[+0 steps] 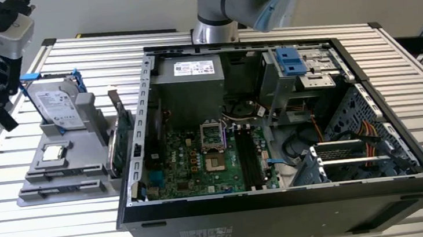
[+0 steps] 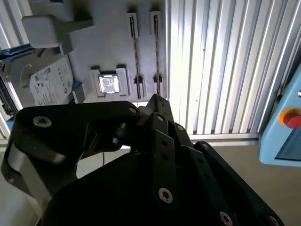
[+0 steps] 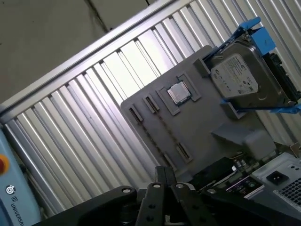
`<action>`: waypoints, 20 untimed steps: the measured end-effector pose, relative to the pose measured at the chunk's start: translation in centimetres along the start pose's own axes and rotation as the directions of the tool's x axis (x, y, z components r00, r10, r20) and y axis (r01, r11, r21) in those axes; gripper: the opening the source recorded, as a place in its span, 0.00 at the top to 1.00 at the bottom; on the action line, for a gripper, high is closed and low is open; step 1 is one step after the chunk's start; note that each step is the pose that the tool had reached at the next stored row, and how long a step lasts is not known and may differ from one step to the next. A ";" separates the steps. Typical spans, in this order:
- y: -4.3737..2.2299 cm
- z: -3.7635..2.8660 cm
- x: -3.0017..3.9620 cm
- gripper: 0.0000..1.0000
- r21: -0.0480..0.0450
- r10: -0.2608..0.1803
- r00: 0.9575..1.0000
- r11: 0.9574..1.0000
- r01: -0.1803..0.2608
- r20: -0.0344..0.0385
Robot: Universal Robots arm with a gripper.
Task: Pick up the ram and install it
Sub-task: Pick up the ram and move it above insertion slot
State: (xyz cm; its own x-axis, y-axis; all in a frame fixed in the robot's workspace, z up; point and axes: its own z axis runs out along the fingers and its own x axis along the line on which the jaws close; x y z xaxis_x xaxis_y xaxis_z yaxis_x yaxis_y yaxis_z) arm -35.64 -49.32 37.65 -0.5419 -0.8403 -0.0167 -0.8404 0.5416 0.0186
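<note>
Your black gripper (image 2: 157, 100) hovers near the flat grey parts holder (image 1: 65, 173), fingertips pinched together on nothing. The slim green ram stick (image 1: 123, 140) stands edgewise in that holder.

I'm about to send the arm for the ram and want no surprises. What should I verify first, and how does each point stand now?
1. Gripper empty: ok, nothing sits between its tips.
2. Jaws open for a grasp: not ok, they are shut.
3. Ram ready: ok, it stands on edge at the grey fixture's side next to the case.
4. Gripper above the ram: not ok. In the exterior view it hangs left of the hard drive, across the fixture from the ram.
5. Black motherboard slots free: ok, they look empty.
6. Slot latches open: cannot tell.
</note>
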 end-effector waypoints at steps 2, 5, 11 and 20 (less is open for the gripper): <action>-0.01 0.00 0.00 1.00 0.000 -0.033 0.999 0.999 0.033 0.000; -0.01 0.02 0.00 1.00 -0.001 -0.078 0.997 0.997 0.078 -0.001; -0.01 0.03 0.00 1.00 -0.002 -0.169 0.986 0.986 0.169 -0.002; -0.01 0.07 0.00 1.00 -0.003 -0.299 0.954 0.954 0.299 -0.003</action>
State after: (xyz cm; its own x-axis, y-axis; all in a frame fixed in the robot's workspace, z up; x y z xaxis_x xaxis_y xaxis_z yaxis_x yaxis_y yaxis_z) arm -35.64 -49.32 37.58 -0.2661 -0.9638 -0.0181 -0.9639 0.2659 0.0158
